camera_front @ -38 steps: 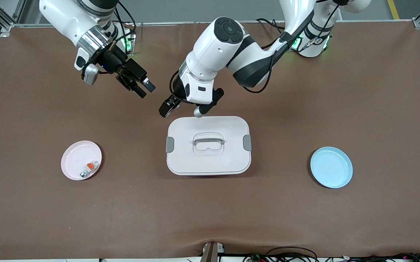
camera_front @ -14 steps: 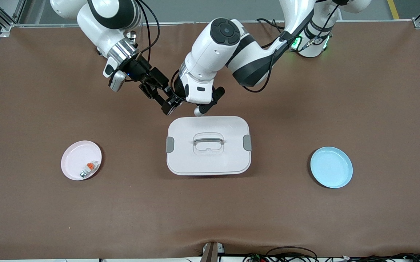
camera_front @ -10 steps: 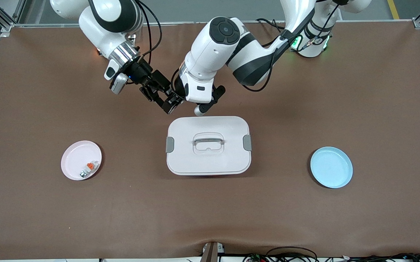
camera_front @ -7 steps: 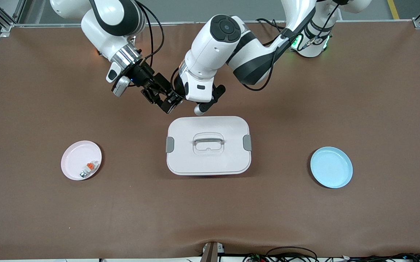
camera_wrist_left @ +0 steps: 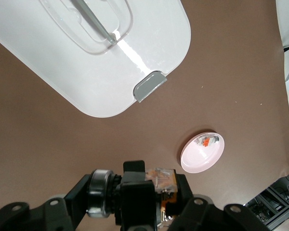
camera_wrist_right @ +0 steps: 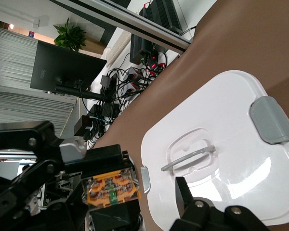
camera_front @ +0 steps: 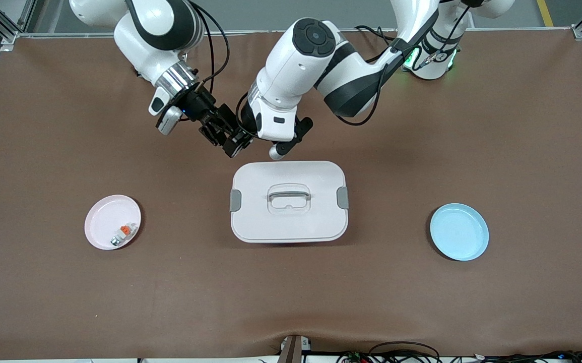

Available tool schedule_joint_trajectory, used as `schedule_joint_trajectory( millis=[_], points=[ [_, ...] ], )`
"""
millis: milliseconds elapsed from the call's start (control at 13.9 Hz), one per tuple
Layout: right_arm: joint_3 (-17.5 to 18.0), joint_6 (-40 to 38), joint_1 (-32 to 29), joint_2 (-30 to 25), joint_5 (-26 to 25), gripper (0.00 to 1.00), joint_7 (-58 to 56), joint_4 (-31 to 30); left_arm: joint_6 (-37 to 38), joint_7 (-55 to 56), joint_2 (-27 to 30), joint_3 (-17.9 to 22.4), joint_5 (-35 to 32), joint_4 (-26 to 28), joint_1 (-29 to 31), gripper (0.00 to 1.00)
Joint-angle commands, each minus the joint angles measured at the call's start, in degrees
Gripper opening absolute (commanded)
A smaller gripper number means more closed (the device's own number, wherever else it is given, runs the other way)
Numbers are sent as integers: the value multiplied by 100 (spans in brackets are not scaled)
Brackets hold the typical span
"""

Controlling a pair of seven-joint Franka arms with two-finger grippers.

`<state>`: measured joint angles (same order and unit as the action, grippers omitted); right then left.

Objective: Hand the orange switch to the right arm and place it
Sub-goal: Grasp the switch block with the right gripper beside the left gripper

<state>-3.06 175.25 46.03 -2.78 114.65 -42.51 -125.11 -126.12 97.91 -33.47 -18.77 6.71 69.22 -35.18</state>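
Arms first: the right arm [camera_front: 154, 25] and the left arm [camera_front: 311, 55] met nose to nose in the upper middle of the front view, over the brown table [camera_front: 472, 126], just off the edge of the white lidded box [camera_front: 288, 222] that lay farther from the front camera.

The left gripper [camera_front: 234, 146] was pressed tight on the orange switch [camera_wrist_left: 164, 185], and the right wrist view showed it plainly, orange band and metal contacts facing out [camera_wrist_right: 111, 187]. The right gripper [camera_front: 216, 135] was right up against it with its jaws apart, and one finger [camera_wrist_right: 185, 197] stood clear of the part, so the handover looked set up but not made.

To do it well, I'd say the right jaws should close squarely on the faces the left pads leave free. They should be firmly seated before the left lets go. The part was tiny, and a skewed pinch could flick it out onto the table.

Around them, the box sat in the middle of the frame, directly under the route any dropped part would take. The blue plate [camera_front: 459, 242] lay bare toward the left arm's end. The pink plate [camera_front: 100, 222] lay toward the right arm's end, low in the frame. It was the likely drop spot, though a whitish part with an orange tab [camera_front: 125, 230] already sat in it, so the set-down would want the plate's open half.
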Motion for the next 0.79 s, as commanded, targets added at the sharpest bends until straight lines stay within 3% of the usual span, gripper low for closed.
schedule_joint_trajectory(
  millis=[0, 72, 288, 648, 720],
  points=[
    [-10, 167, 38, 32, 206, 34, -232, 66, 87, 44, 51, 48, 102, -75, -42, 0],
    [-10, 176, 47, 41, 206, 21, -232, 66, 70, 36, 51, 48, 102, -75, -42, 0],
    [-1, 185, 47, 32, 206, 0, -258, 66, 35, 18, 43, 57, 102, -75, -51, 0],
    [-1, 185, 47, 32, 206, 0, -241, 75, 26, 0, 51, 57, 102, -75, -33, 0],
    [-1, 185, 56, 41, 206, 0, -232, 75, 26, 0, 60, 57, 102, -75, -16, 11]
  ],
)
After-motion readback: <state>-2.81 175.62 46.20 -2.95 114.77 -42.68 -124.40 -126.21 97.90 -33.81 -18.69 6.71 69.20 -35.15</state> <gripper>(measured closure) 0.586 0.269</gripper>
